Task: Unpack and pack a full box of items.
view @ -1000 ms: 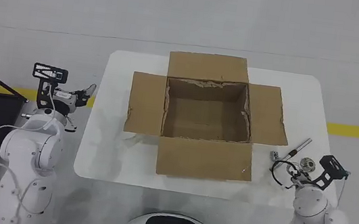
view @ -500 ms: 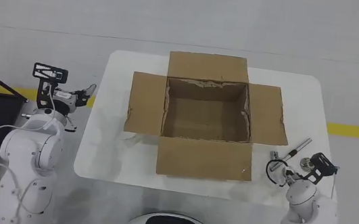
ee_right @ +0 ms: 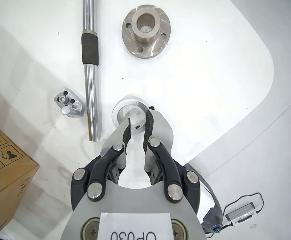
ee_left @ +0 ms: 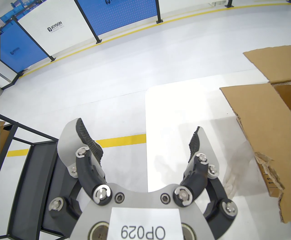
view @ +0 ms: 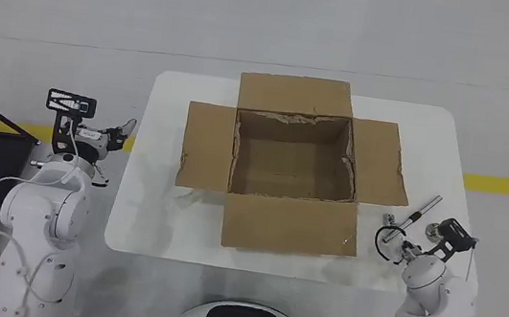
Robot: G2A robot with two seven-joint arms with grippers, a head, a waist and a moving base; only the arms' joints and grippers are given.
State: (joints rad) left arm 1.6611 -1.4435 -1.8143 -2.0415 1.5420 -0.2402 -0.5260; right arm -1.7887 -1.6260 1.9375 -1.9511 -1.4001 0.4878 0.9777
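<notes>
Counts: we see one open brown cardboard box [view: 297,95]; four metal parts: black-banded chrome rod [ee_right: 90,75], flanged steel hub [ee_right: 145,35], drilled aluminium block [ee_right: 69,105], silver ring [ee_right: 118,108]
Grippers: left gripper [ee_left: 138,124] spread wide; right gripper [ee_right: 138,116] narrowly apart, astride the ring's wall
Hidden: ring partly covered

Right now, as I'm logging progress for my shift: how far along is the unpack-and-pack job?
Done: the box looks empty; rod, flange and block lie on the table. In hand: right pincer straddles the wall of the ring. Remaining: repacking everything; left pincer hangs open beside the table.
</notes>
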